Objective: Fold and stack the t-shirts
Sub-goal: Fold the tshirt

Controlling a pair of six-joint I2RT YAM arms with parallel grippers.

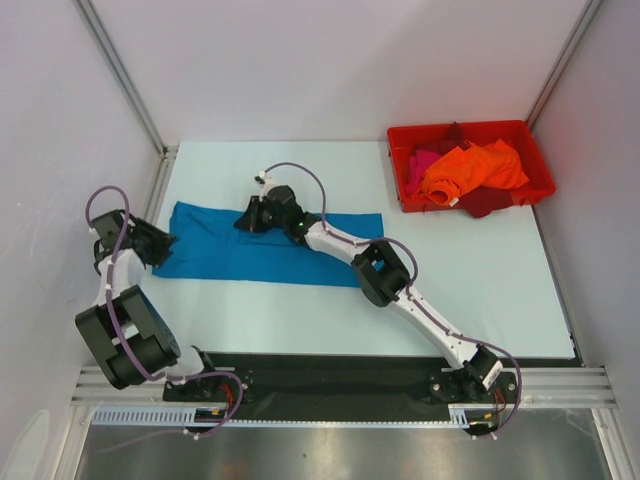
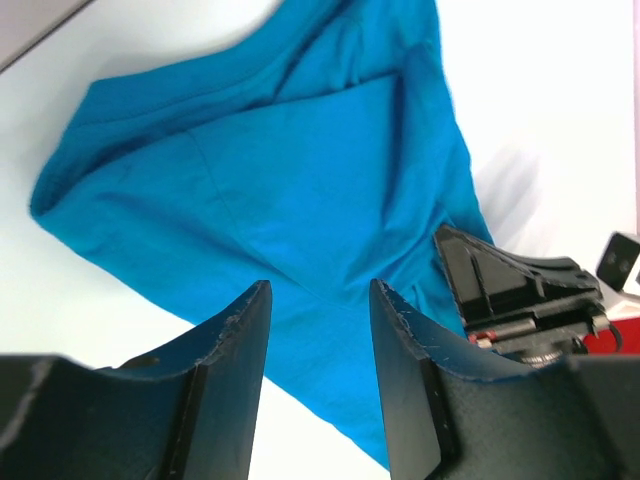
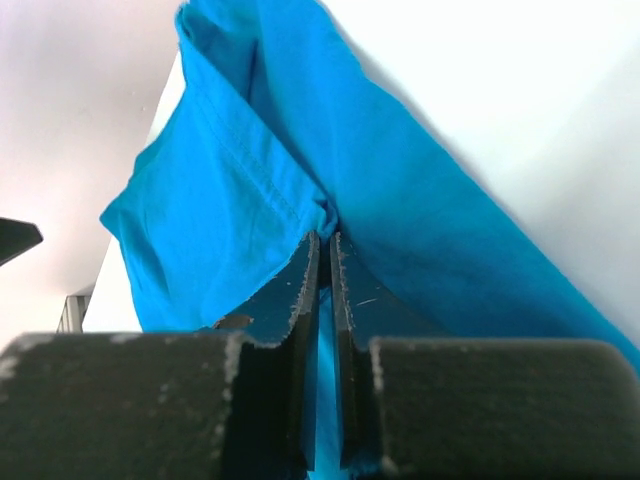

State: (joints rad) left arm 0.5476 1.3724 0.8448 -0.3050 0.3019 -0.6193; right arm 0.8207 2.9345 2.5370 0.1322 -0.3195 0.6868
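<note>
- On the table (image 1: 480, 290), left of centre, the teal-blue t-shirt (image 1: 225, 258) is lying flat as a long band. The orange t-shirt (image 1: 470, 170) and the others are sitting heaped in the red bin (image 1: 400, 135), well apart from it.
- The right gripper (image 3: 325, 240) is pinching a ridge of cloth a little in from the band's far edge, with its fingers pressed almost together on the fabric.
- The left gripper (image 2: 320, 300) is hovering over the band's left end. Its jaws are standing spread, with nothing between them.
- Judgement: a fold of the band is being set up, and the left side is not yet gripped.
- Doing it well: the left gripper should be closing on every layer at that end before any lift. Both arms should then be rising together, low and taut, and laying edge onto edge.
- Risk: a pinch catching only the top layer would be peeling the fold open.
</note>
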